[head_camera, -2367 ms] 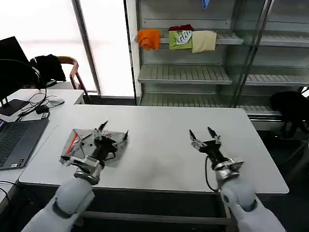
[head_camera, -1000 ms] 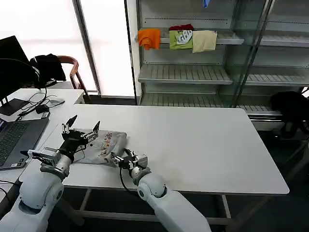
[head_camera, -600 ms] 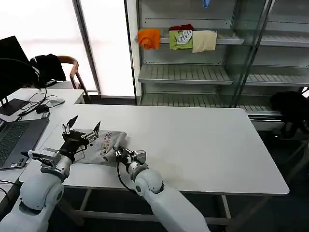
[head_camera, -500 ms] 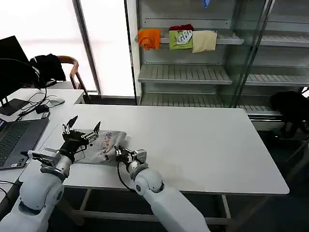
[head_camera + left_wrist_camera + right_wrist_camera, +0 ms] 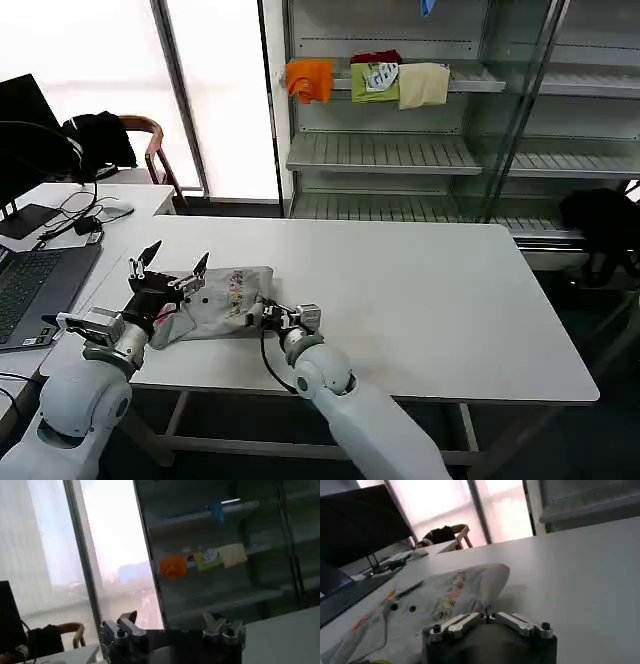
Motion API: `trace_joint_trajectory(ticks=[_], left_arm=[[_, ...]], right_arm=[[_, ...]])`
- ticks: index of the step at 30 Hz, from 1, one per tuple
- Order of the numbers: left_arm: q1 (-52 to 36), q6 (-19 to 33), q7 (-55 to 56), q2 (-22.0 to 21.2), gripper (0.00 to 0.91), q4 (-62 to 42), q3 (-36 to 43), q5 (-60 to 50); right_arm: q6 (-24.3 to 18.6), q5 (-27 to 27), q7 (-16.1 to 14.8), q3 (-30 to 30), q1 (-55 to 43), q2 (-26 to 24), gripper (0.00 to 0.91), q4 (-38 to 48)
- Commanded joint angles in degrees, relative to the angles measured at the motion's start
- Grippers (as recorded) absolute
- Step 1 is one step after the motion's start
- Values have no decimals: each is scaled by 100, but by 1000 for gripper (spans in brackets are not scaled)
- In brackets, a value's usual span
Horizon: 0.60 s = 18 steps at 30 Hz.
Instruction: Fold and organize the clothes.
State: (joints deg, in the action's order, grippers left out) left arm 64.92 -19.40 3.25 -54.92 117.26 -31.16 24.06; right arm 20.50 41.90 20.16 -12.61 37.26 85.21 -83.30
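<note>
A light grey shirt (image 5: 222,303) with a small multicoloured print lies on the left part of the white table (image 5: 430,300). My right gripper (image 5: 268,316) reaches across to its near right edge and is shut on a pinch of the cloth. In the right wrist view the right gripper (image 5: 485,616) has its fingers pressed together on the hem of the shirt (image 5: 445,587), and two dark buttons and orange trim show. My left gripper (image 5: 172,264) hovers open well above the shirt's left end. The left gripper (image 5: 172,627) points at the shelves in the left wrist view.
A laptop (image 5: 30,290) and cables lie on the desk to the left. A chair (image 5: 150,140) with a black garment stands behind it. Orange, green and cream folded garments (image 5: 380,82) sit on the shelf unit behind the table.
My right arm crossed from the table's right side to the shirt and closed on its edge. It has drawn that edge up and to the right. My left gripper rose.
</note>
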Motion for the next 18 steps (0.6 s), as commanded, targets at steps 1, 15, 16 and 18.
trace_joint_trajectory(ticks=[1,15,16,18], left_arm=[[21,5,-7,-15,907,-2,15,4],[-2,10,-18,-53,907,-33,151,-4],[-2,8,-17,-52,907,-22,153,-3],[13,8,-18,-49,907,0,149,-4]], right_arm=[[120,95,310,441,402,-1468,0,-1245],[-508,-383,-424,1585,2375,-3036,907,-2496],[-506,-429,-404,1590,2413,-3039,907,-2424],[-511,-820,-349,1591,2494,-3018,907,-2267]])
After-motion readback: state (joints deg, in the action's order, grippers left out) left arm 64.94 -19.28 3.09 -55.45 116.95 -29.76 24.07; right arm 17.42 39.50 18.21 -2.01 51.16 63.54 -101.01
